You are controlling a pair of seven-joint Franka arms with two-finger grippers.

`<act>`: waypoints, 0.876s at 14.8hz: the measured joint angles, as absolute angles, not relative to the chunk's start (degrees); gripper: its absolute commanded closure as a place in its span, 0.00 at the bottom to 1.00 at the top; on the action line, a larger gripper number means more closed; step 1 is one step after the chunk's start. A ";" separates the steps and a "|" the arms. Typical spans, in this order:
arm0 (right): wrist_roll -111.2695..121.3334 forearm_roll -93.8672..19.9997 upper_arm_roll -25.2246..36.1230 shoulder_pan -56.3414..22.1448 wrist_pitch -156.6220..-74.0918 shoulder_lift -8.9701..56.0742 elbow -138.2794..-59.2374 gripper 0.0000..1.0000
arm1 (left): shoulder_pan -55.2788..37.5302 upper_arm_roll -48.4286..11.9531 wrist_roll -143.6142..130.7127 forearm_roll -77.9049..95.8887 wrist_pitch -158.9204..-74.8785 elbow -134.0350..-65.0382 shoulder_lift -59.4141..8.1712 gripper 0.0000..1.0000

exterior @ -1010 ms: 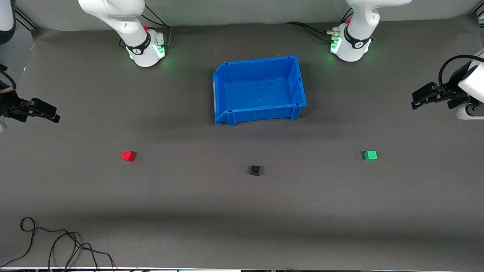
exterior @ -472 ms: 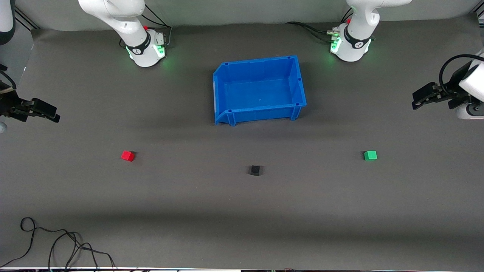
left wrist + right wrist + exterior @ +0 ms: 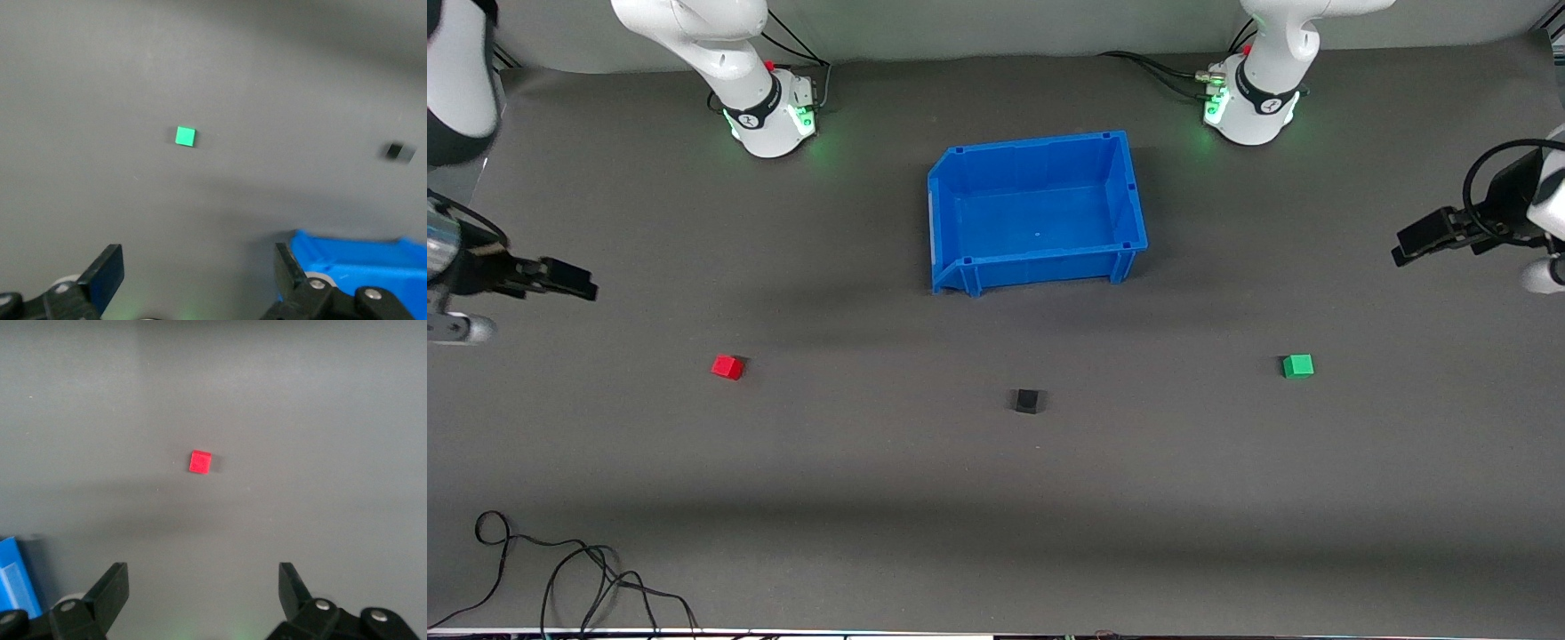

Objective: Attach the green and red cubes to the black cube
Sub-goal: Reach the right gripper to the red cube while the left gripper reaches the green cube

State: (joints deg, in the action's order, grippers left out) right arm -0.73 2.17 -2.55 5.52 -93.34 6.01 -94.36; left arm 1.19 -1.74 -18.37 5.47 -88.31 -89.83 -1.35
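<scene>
The black cube (image 3: pixel 1027 401) sits on the dark mat, nearer the front camera than the blue bin. The red cube (image 3: pixel 727 366) lies toward the right arm's end, the green cube (image 3: pixel 1297 365) toward the left arm's end. My right gripper (image 3: pixel 574 284) hangs open and empty above the mat at the right arm's end; its wrist view shows the red cube (image 3: pixel 200 462) between its spread jaws (image 3: pixel 200 593). My left gripper (image 3: pixel 1409 244) hangs open and empty above the left arm's end; its wrist view (image 3: pixel 197 277) shows the green cube (image 3: pixel 185 136) and the black cube (image 3: pixel 399 152).
An empty blue bin (image 3: pixel 1129 191) stands mid-table near the arm bases; its corner shows in the left wrist view (image 3: pixel 360 257) and the right wrist view (image 3: pixel 13 577). Loose black cables (image 3: pixel 560 578) lie at the mat's near corner at the right arm's end.
My right gripper has moved inward over the mat toward the red cube's side. My left gripper has shifted slightly. The cubes have not moved.
</scene>
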 measured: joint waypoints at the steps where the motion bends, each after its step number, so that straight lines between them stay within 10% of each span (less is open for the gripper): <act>1: -0.73 2.16 -2.54 5.52 -96.02 6.05 -96.92 0.04 | 1.93 -1.70 -23.20 7.16 -88.39 -89.78 -1.85 0.00; 13: -0.81 -3.17 0.00 5.21 -132.11 9.34 -122.67 0.05 | 8.66 -1.37 -57.18 17.65 -105.42 -103.37 -9.11 0.00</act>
